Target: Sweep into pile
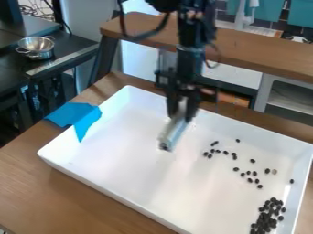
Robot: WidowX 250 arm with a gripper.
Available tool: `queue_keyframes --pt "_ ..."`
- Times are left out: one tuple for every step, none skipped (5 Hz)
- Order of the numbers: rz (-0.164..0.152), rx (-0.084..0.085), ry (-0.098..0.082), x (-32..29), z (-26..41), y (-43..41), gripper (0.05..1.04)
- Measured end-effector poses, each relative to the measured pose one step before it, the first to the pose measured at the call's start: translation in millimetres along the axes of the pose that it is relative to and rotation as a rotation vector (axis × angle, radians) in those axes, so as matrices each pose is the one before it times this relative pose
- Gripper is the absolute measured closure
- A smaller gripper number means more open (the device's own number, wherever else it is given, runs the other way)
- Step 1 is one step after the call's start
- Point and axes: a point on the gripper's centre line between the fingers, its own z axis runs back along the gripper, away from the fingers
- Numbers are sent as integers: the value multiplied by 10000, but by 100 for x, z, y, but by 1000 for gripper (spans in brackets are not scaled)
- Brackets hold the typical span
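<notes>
We see the gripper (182, 101) clasping a pale tool (175, 129), which slants down over the white tray (134, 169). Dark beans (236, 169) lie scattered across the tray's right half, and we find more in a dense pile (267, 216) at its lower right.

From where I sit, the gripper (183, 107) is a dark blur, and its fingers hide the top of the pale tool (175, 132) they hold; I can't make out what kind of tool it is. The arm (191, 36) runs off the top edge. The bottom edge cuts off the near corner of the white tray (116, 188). The dark pieces (267, 218) are too small for me to identify, and those in the heap overlap, partly hiding one another.
</notes>
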Motion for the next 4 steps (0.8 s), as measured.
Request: queue_keyframes --pt "12 105 -262 2112 -1613 4236 730" --pt "98 441 -325 1875 -1653 2488 730" --pt "166 341 -3 1583 -1282 734 730" --pt "375 196 88 1206 -1082 1330 730"
